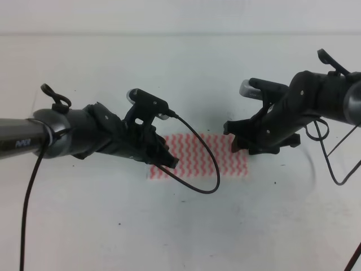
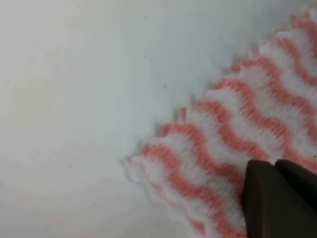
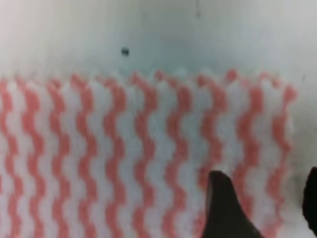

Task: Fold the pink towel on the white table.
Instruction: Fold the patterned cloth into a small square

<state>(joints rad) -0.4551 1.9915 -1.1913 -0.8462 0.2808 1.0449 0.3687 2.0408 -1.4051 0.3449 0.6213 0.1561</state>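
The thin rectangular pink towel (image 1: 200,156), striped in pink-red and white zigzags, lies flat and apparently unfolded near the middle of the large plain white table (image 1: 186,226), so I judge the folding is at its opening step: both arms are settling onto the towel's short ends to take hold.

The left gripper (image 1: 165,160) reaches in low and nearly level over the towel's left end. In the left wrist view its dark fingertips (image 2: 277,198) sit over the cloth just inside the towel's corner, apparently touching it, but whether the jaws are parted or pressed together cannot be told.

The right gripper (image 1: 236,141) angles downward over the towel's right end. In the right wrist view one dark finger (image 3: 223,208) stands over the striped cloth and the other shows at the picture's right margin, past the towel's right edge, so its jaws stand apart and straddle that edge without pinching it.

The next move likely calls for both grippers to close on the thin cloth without merely scraping the table, then lift one edge and carry it across to the opposite edge, together and evenly.
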